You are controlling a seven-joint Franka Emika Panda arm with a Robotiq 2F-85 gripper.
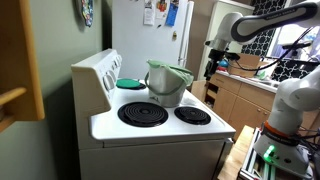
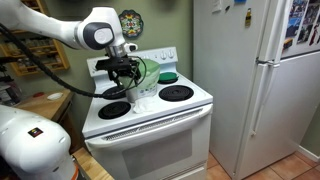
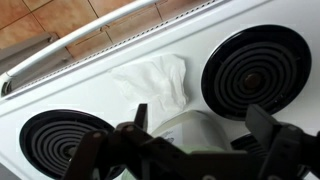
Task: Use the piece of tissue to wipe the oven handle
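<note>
White crumpled paper tissue is shown lying on the white enamelled stove top between two black spiral coil burners, its longer extent running roughly parallel to the pale tubular oven handle, which is cut off at the frame edges. The black Robotiq gripper is seen hovering above, fingers spread wide and holding nothing. Its tips are blurred, and the tissue can be made out in the second exterior view.

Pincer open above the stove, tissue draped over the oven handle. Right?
Not quite. The tissue is not on the oven handle. It lies on the stove top between the two coil burners, short of the handle, which is bare. The wrist view shows this. The pincer is open above the stove, as you said.
</note>
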